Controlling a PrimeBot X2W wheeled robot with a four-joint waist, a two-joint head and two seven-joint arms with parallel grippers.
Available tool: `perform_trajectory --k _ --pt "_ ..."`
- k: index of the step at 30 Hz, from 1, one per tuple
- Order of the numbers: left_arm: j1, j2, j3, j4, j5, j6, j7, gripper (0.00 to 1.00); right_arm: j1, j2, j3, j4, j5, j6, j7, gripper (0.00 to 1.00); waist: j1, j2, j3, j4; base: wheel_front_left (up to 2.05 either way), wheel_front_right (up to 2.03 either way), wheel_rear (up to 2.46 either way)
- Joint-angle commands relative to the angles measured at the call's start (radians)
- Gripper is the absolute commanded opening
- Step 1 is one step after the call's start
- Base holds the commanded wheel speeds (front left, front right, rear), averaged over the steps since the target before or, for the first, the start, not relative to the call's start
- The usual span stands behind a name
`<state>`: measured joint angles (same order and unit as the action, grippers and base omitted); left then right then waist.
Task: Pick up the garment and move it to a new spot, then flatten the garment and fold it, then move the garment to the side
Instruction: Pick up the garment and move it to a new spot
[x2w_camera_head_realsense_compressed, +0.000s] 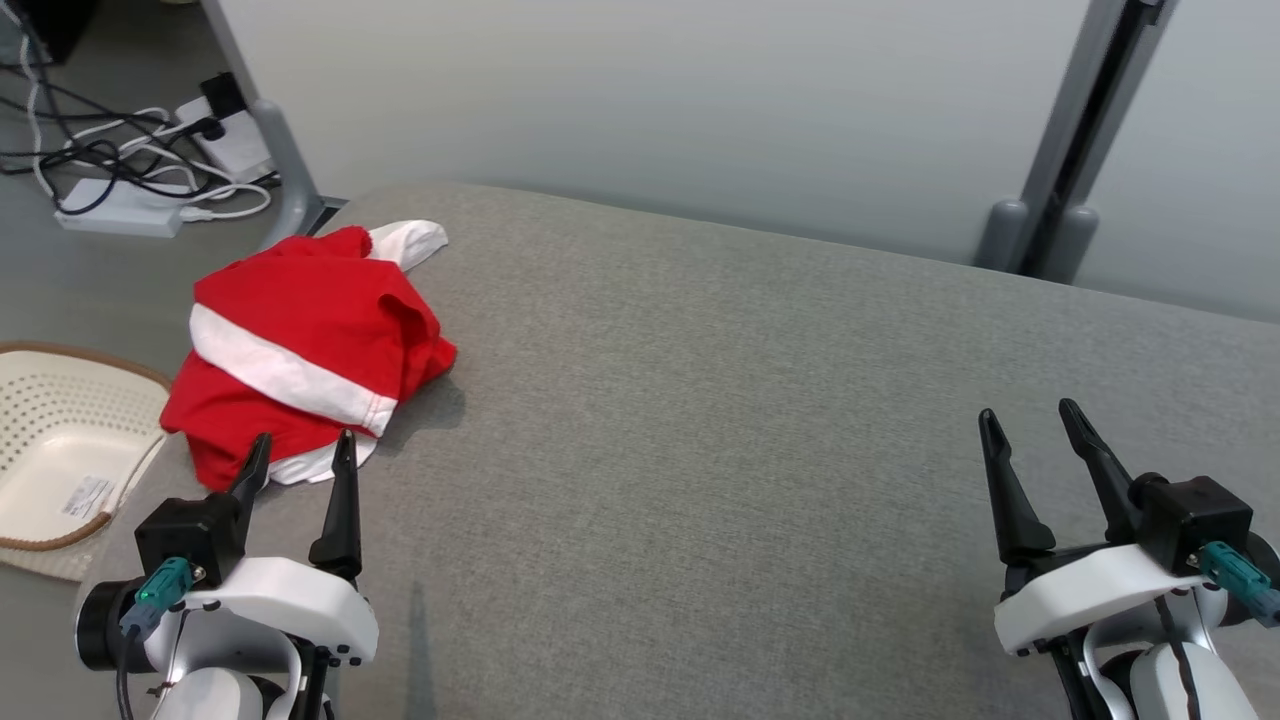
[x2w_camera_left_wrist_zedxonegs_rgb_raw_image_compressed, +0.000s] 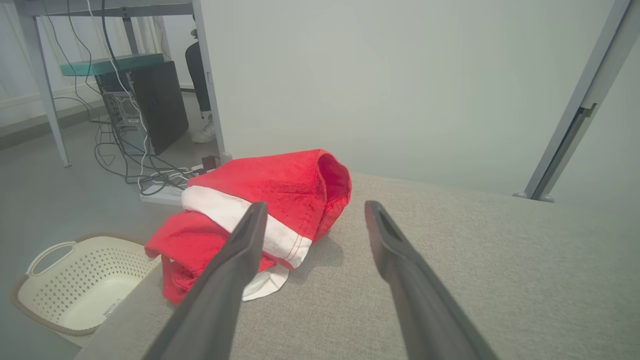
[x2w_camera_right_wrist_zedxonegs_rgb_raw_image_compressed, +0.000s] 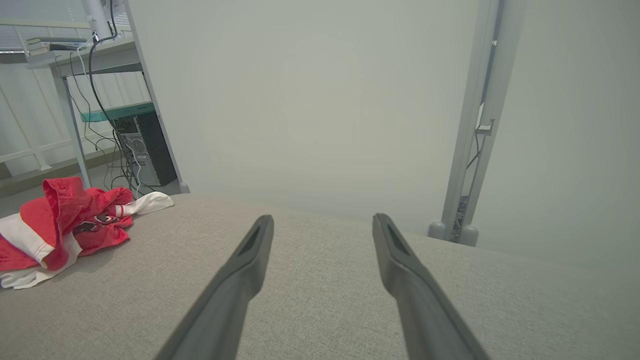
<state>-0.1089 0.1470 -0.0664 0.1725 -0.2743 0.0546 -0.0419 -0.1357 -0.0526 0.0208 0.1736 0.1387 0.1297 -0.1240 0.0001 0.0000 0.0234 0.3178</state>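
Pick-up step, not begun: garment (x2w_camera_head_realsense_compressed: 300, 350) heaped at far left corner of bench (x2w_camera_head_realsense_compressed: 700, 400), perhaps overhanging. Just beside it, left gripper (x2w_camera_head_realsense_compressed: 303, 438), spread; right gripper (x2w_camera_head_realsense_compressed: 1028, 410) spread, well apart. Next: advance, pinch a fold.

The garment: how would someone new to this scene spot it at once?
A grey padded surface spans the head view. At its left edge, beside the cream basket, lies the crumpled garment. It alone is bright red, with a white band.
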Motion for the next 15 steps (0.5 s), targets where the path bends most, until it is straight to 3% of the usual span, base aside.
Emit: perform_trajectory --k 1,15 --pt "-0.002 0.005 0.002 0.001 -0.004 0.003 -0.005 1.0 -0.011 -0.003 0.0 0.003 0.006 0.002 -0.007 1.0 -0.0001 0.0 0.007 0.051 0.0 0.0 0.0" --pt "-0.011 0.001 -0.011 0.012 -0.016 0.007 -0.02 1.0 -0.017 -0.002 -0.003 0.016 0.0 0.002 -0.009 1.0 -0.0001 0.0 0.013 0.11 0.0 0.0 0.0"
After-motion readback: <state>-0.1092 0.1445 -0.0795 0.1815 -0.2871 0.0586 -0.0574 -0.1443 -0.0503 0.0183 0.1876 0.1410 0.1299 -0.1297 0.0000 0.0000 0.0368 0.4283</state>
